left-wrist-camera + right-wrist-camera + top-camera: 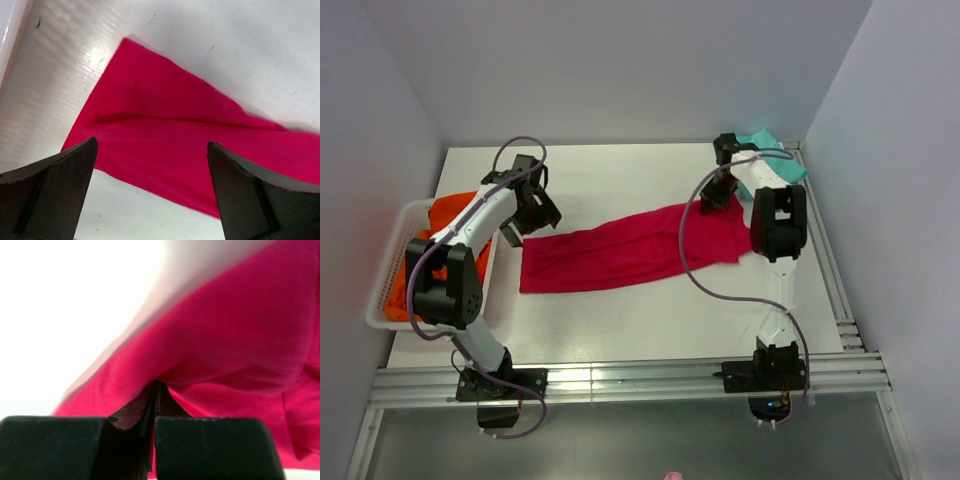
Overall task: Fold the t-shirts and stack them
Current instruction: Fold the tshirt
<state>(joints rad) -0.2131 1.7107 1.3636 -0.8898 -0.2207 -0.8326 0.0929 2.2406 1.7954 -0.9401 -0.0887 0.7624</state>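
A crimson-red t-shirt (620, 252) lies stretched across the middle of the table. My right gripper (714, 197) is shut on its far right edge; the right wrist view shows the fingers pinched together on the red cloth (220, 355). My left gripper (523, 222) is open just above the shirt's left end, and the left wrist view shows the red cloth's (180, 150) corner lying flat between the spread fingers (55, 190). A teal-green t-shirt (770, 152) lies folded at the far right corner.
A white slatted basket (386, 275) at the left edge holds bright orange garments (448, 215). Grey walls close in the table on three sides. Aluminium rails (620, 378) run along the near edge and the right side.
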